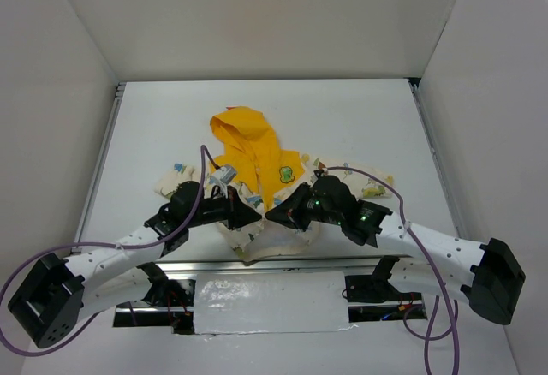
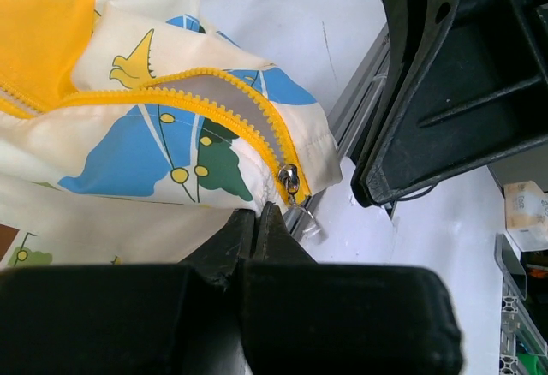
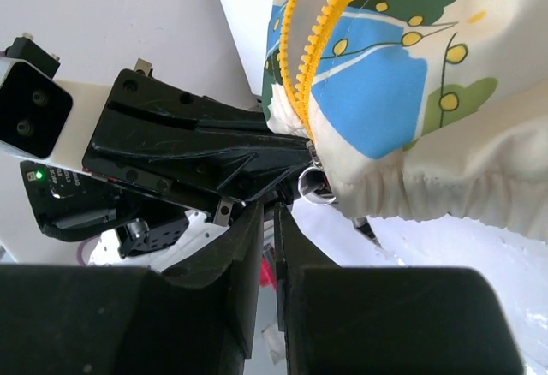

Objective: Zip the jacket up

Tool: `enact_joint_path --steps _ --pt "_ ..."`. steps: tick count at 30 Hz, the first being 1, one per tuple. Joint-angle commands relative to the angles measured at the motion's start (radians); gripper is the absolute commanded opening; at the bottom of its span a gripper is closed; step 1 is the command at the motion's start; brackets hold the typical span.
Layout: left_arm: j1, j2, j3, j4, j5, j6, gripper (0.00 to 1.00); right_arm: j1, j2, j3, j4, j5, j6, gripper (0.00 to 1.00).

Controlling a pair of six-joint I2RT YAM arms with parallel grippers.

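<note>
The jacket (image 1: pixel 257 165) lies rumpled on the white desk (image 1: pixel 360 127), hem toward the arms; at that near hem the left end effector (image 1: pixel 253 214) and the right end effector (image 1: pixel 274 215) meet tip to tip; each has its fingers pressed together, and I can't tell whether either nips any cloth; the silver slider (image 2: pixel 290 178) sits just beside them at the bottom of the yellow zip (image 2: pixel 214 105), whose teeth part above it; cream cloth with blue, green and yellow cartoon prints spreads beyond; farthest off lies the bright yellow hood (image 1: pixel 240 127).
</note>
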Motion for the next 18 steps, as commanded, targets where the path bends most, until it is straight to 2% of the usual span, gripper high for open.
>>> enact_joint_path --steps 1,5,9,10,14,18 --pt "0.000 0.010 -0.001 0.045 0.010 0.021 0.00 -0.004 -0.024 -0.017 0.063 0.031 -0.035 0.17" --pt "0.000 0.013 0.001 0.051 0.013 0.015 0.00 -0.003 0.004 -0.005 0.043 0.048 -0.068 0.17" --pt "0.000 0.010 0.004 0.048 0.006 0.013 0.00 0.011 0.025 0.015 0.027 0.066 -0.170 0.18" --pt "0.000 0.007 0.005 0.045 0.004 0.013 0.00 0.020 0.016 0.012 0.033 0.074 -0.189 0.22" --pt "0.000 0.009 0.011 0.046 0.006 0.007 0.00 0.083 -0.022 -0.033 0.083 0.103 -0.259 0.55" --pt "0.000 0.003 0.017 0.045 0.007 0.001 0.00 0.209 -0.012 0.012 0.028 0.235 -0.333 0.52"
